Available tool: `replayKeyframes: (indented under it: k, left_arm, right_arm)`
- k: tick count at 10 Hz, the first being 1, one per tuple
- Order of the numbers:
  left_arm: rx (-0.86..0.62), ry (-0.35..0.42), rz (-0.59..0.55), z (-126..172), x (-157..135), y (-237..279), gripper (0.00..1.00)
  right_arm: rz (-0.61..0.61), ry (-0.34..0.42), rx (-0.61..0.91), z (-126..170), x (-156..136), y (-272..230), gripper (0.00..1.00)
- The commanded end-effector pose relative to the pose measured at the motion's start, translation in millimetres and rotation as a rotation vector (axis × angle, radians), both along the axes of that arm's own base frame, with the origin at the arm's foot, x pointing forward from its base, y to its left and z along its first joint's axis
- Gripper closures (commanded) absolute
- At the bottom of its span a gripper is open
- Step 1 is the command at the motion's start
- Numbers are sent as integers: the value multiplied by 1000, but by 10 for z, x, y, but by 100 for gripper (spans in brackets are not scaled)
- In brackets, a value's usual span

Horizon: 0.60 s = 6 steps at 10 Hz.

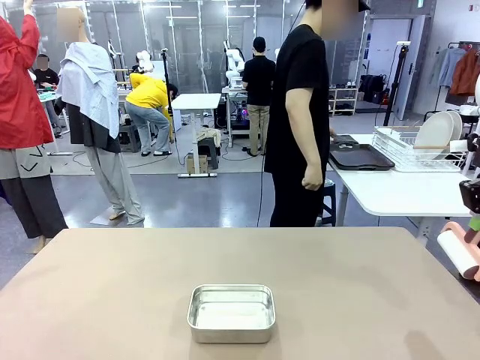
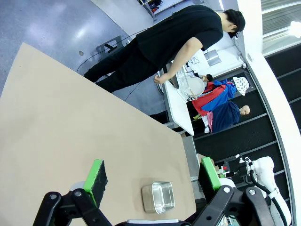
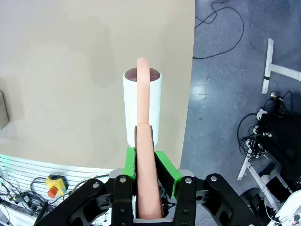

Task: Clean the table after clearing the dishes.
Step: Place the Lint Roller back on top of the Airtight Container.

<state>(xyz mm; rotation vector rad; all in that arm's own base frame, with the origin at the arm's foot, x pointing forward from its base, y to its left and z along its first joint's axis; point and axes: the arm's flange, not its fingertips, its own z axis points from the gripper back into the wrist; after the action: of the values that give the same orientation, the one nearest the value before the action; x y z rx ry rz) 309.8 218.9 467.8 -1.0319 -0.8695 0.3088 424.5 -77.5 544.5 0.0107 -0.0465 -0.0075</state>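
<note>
Meanwhile right fingers (image 3: pixel 149 165) clamp pink-handled roller (image 3: pixel 143 106) over table (image 3: pixel 70 70); left fingers (image 2: pixel 96 175) spread wide; no writing legible.

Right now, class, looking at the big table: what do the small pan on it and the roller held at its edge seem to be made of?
The pan: looks like steel or aluminium, brushed grey with dull reflections and a rolled rim. The roller: a matte pink handle, probably plastic, carrying a smooth white drum, possibly paper or plastic sheet; it is clamped in the right hand. The table: a matte beige top, likely laminate.
</note>
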Motion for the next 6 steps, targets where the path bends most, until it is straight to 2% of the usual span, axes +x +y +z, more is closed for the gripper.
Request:
replayKeyframes:
  k: [1, 2, 4, 6]
  left_arm:
    - [-6, 16, -8, 23, -27, 19, 0]
    - [-6, 16, -8, 23, -27, 19, 0]
    - [-6, 16, -8, 23, -27, 19, 0]
    - [-6, 16, -8, 23, -27, 19, 0]
  right_arm:
    - [-4, -4, 0, 34, 14, 5, 77]
    - [0, 0, 0, 0, 0, 0, 77]
    - [208, -117, -88, 458, 205, 461, 77]
    - [472, -218, -158, 878, 223, 1132, 77]
